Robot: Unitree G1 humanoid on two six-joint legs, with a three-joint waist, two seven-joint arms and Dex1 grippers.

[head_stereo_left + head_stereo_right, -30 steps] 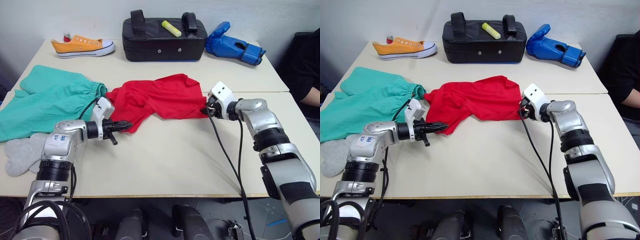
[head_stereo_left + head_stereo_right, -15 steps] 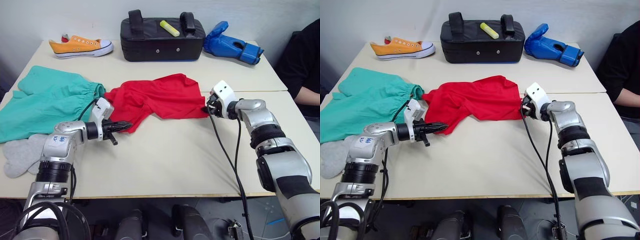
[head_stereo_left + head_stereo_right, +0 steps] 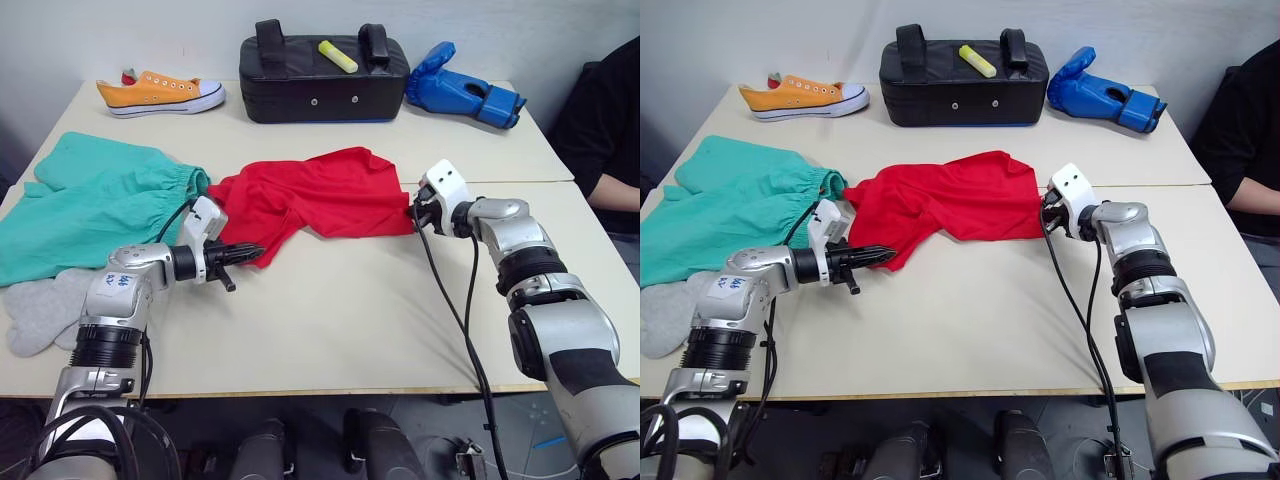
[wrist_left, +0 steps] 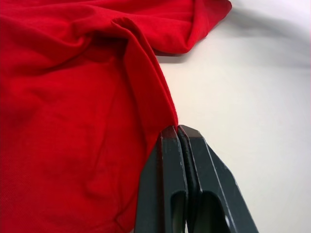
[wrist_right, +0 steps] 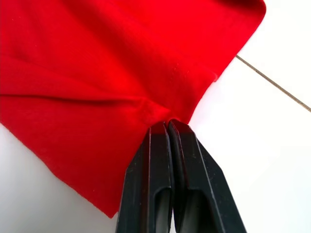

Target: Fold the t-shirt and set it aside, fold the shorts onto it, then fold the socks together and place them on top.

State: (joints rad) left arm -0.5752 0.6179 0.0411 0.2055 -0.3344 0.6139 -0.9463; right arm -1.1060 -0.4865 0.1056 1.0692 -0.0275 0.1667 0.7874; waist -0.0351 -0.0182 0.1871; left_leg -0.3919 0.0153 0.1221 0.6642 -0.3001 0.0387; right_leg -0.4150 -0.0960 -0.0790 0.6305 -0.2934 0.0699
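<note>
The red t-shirt (image 3: 310, 195) lies crumpled in the middle of the table (image 3: 330, 300). My left gripper (image 3: 252, 250) is shut on the t-shirt's near left edge (image 4: 167, 114), its fingers pinching the cloth. At the shirt's right edge (image 5: 160, 114), my right gripper (image 3: 414, 218) is also shut on the fabric. The teal shorts (image 3: 90, 205) are spread out at the left, touching the shirt's left end. Light grey socks (image 3: 40, 308) lie at the near left edge, just below the shorts.
An orange sneaker (image 3: 160, 92), a black padded bag (image 3: 322, 80) with a yellow marker (image 3: 338, 55) on it, and a blue boxing glove (image 3: 462, 92) line the far edge. A person's dark sleeve (image 3: 605, 130) shows at the right. A seam (image 3: 520, 183) joins two tabletops.
The whole picture has shifted slightly, so the camera moved. My right gripper has crept a little up and left along the shirt's right edge; it has closed on the cloth, and my left gripper stays shut.
</note>
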